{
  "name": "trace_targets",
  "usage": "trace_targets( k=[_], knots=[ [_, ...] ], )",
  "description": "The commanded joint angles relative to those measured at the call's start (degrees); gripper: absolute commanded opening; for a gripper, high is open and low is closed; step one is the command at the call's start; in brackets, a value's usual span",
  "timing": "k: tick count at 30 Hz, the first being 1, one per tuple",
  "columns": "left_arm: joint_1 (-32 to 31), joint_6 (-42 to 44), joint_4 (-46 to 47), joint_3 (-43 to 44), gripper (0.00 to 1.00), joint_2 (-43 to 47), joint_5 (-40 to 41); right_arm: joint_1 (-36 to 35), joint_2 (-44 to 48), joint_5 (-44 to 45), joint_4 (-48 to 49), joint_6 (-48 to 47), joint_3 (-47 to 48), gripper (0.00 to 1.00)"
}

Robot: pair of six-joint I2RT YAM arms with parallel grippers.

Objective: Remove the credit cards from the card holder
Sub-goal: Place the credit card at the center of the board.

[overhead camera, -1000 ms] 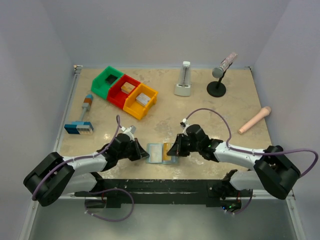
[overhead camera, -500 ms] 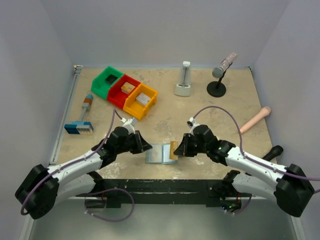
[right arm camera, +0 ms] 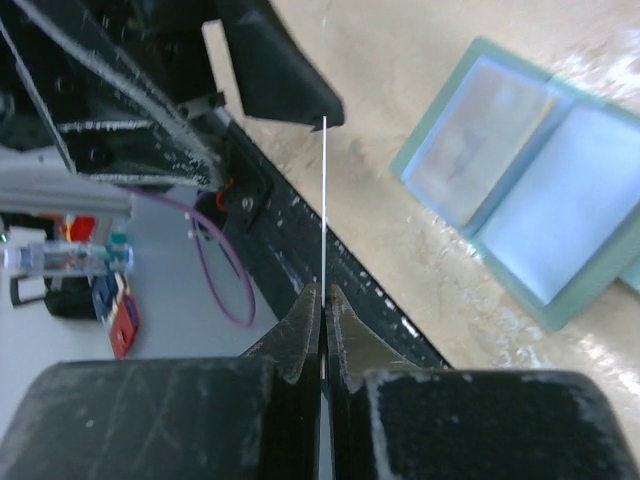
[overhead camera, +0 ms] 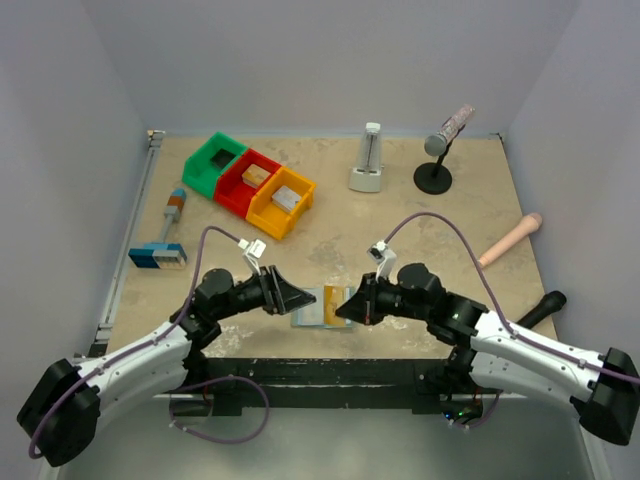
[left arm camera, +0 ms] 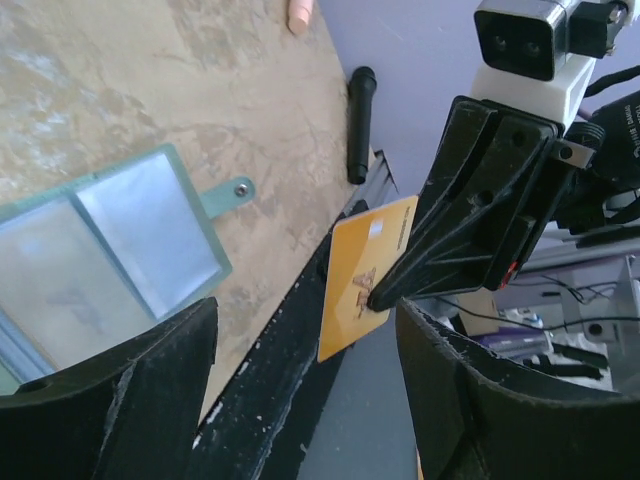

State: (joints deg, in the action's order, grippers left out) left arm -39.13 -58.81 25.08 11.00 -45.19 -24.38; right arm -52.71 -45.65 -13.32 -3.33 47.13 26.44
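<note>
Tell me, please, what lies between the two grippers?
In the top view, the open card holder lies flat between them; the right gripper holds the orange card there too.

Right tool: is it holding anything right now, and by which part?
Yes. The right tool pinches the orange card near one edge, held clear of the open card holder. The left tool is open, holding nothing.
</note>
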Motion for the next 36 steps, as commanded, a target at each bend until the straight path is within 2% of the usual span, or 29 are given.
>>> trace_targets(
  k=[1, 13, 18, 21, 30, 31, 33, 36],
  knots=[
    [-0.2, -1.6, 12.1, -0.3, 0.76, -1.5, -8.9, -5.7, -1.6, 1.8, -0.6, -2.9, 4.5, 0.00],
    [-0.5, 0.4, 12.0, -0.5, 0.66, -0.2, -12.9, -6.0, -4.6, -1.5, 14.4, 3.4, 1.5, 0.00],
    [-1.1, -0.8, 16.1, -1.2, 0.56, -1.7, -13.9, -6.2, -5.6, -2.1, 16.6, 4.3, 1.7, 0.00],
    [-1.1, -1.0, 17.0, -1.6, 0.47, -2.0, -14.0, -6.3, -5.6, -2.1, 17.2, 4.5, 1.4, 0.00],
    [-1.2, -1.1, 18.4, -2.6, 0.06, -1.5, -14.0, -6.3, -5.8, -3.5, 16.9, 4.2, 1.2, 0.00],
    [-1.2, -1.0, 18.4, -2.6, 0.02, -1.4, -14.0, -6.3, -5.9, -4.1, 16.2, 3.9, 1.6, 0.15],
    [-1.3, -1.1, 18.4, -2.7, 0.00, -1.0, -14.3, -6.3, -5.7, -5.7, 12.8, 2.4, 3.4, 0.44],
    [-1.1, -1.5, 16.8, -2.0, 0.00, 0.5, -17.4, -6.2, -2.4, -5.1, 0.6, -1.0, 7.8, 0.60]
  ],
)
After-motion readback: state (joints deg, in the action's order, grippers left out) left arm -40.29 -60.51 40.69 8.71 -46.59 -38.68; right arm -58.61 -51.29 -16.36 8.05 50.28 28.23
